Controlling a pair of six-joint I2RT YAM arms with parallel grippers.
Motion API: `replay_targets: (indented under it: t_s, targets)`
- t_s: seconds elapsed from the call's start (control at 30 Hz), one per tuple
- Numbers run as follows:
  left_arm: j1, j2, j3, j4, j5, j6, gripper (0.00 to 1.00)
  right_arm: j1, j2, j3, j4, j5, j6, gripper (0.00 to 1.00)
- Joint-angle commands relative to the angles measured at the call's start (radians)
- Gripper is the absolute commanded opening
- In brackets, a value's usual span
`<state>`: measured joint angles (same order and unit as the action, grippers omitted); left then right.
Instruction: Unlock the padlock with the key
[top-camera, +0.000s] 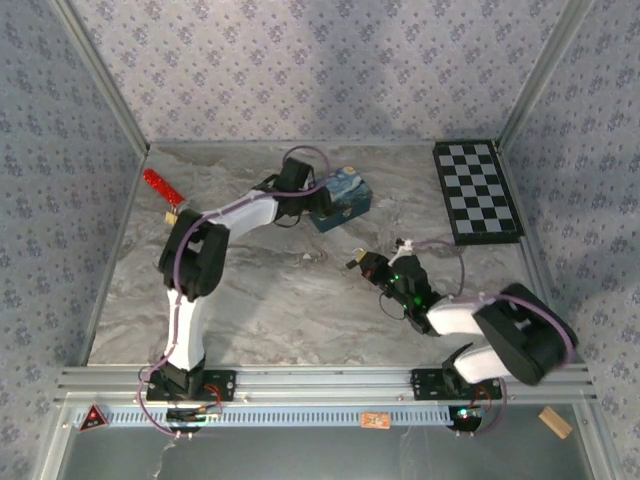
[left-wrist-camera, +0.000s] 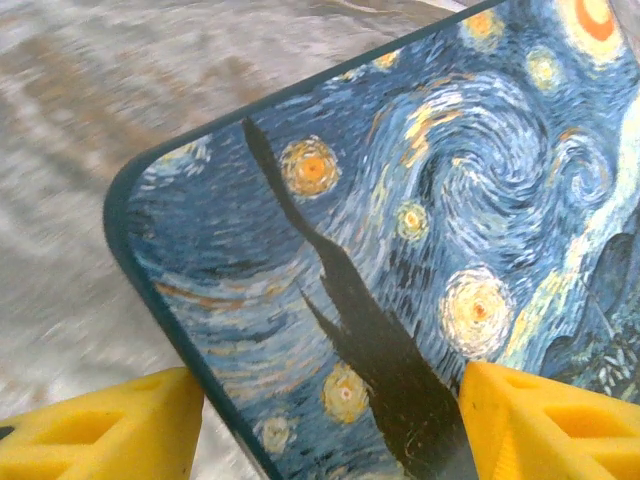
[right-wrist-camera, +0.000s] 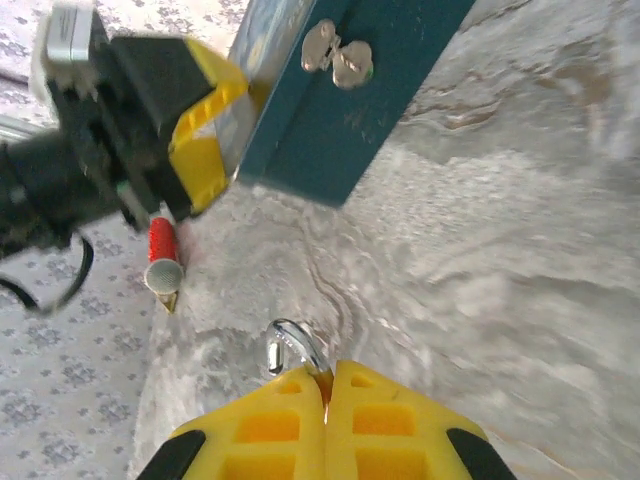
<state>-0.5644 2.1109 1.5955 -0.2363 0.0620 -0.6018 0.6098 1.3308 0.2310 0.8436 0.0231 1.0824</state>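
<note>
A black-and-white checkered board (top-camera: 477, 192) lies flat at the far right of the grey marbled table (top-camera: 250, 310). A red strip with a small gold piece at its end (top-camera: 160, 190) lies at the far left, well apart from the box. Toward the back, near the middle, sits the blue box painted with swirling yellow stars (top-camera: 345, 205), with a small silver latch (right-wrist-camera: 338, 55) on its teal side. Bare marble lies between the box and the right gripper (top-camera: 357, 262). The tiny padlock with a thin silver shackle (right-wrist-camera: 293, 345) is in that gripper — the shackle pokes out past the yellow fingertips, in line with the fingers and toward the box, while the body is hidden between them. The right fingers are pressed together on it. The left gripper (left-wrist-camera: 330, 400) stands spread wide astride a rounded corner of the box lid — one yellow finger (left-wrist-camera: 100, 430) just outside the edge, the other over the lid; whether either presses on the box I cannot tell
</note>
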Motion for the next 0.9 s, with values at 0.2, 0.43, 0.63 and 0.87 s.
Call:
replay_targets:
  t_s: [0.2,0.43,0.63,0.87]
  targets:
    - [-0.081,0.293,0.461,-0.335,0.031,0.166,0.69,-0.07,-0.566,-0.06,-0.655,0.061,-0.119,0.0]
    - [-0.124,0.512,0.887,-0.46,0.084,0.181,0.72,-0.117,-0.719,-0.068,-0.837,0.008,-0.103,0.0]
    - [-0.136,0.508,1.026,-0.577,0.095,0.189,0.86,-0.119,-0.692,-0.064,-0.842,-0.029,-0.098,0.0]
    - [-0.132,0.177,0.625,-0.491,0.054,0.196,0.93,-0.101,-0.545,-0.004,-0.812,-0.094,-0.124,0.0]
